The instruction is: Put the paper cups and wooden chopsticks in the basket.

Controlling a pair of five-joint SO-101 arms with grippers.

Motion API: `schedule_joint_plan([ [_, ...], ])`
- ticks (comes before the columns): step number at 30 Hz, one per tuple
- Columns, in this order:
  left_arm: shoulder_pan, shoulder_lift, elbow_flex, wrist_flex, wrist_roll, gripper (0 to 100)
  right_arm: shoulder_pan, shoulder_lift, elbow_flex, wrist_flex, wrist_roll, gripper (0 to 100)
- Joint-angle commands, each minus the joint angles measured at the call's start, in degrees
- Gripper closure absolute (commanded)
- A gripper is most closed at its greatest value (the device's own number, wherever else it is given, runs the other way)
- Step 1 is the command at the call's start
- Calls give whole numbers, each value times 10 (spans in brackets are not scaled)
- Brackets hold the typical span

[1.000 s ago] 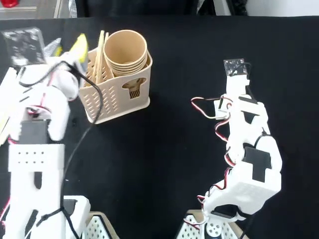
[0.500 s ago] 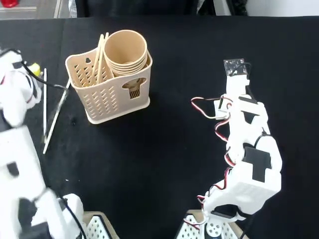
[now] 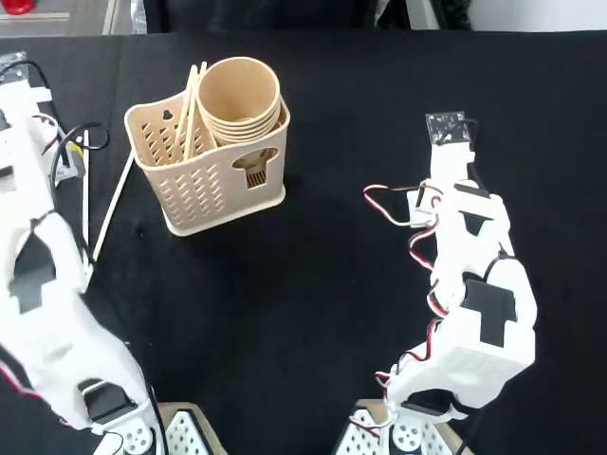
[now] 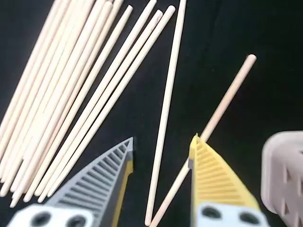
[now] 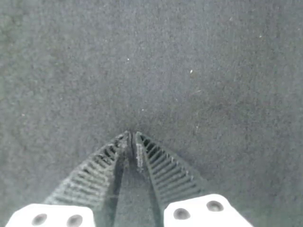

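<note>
The beige basket (image 3: 211, 180) stands at the back left of the black table, with a stack of paper cups (image 3: 239, 95) and a few chopsticks (image 3: 193, 104) upright in it. Two loose chopsticks (image 3: 106, 213) lie on the cloth to its left. My left arm (image 3: 38, 237) stretches along the left edge above them. My left gripper (image 4: 162, 139) is open just above the table; one chopstick (image 4: 165, 109) runs between its fingers and another (image 4: 227, 94) passes under the yellow finger (image 4: 213, 179). A bundle of several chopsticks (image 4: 61, 85) lies beside the grey finger. My right gripper (image 5: 131, 137) is shut and empty.
A corner of the basket (image 4: 284, 175) sits close to the yellow finger. The right arm (image 3: 469, 256) is folded at the right of the table, over bare black cloth (image 5: 189, 71). Open cloth spreads between the two arms.
The left arm swung from over the basket out to the left and lowered above the loose chopsticks, which now show on the cloth. The right arm stayed still.
</note>
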Motion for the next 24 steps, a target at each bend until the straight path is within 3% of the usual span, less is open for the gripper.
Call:
schedule_joint_plan([
  [1, 11, 90, -122, 24, -4, 805, 2, -33, -2, -3, 6, 985],
  [14, 36, 350, -494, 161, -5, 808, 2, -33, -2, -3, 23, 985],
  [18, 36, 411, -564, 167, -46, 816, 2, -33, -2, -3, 23, 985],
  [24, 29, 470, -615, 167, -56, 905, 2, -33, -2, -2, 23, 985],
])
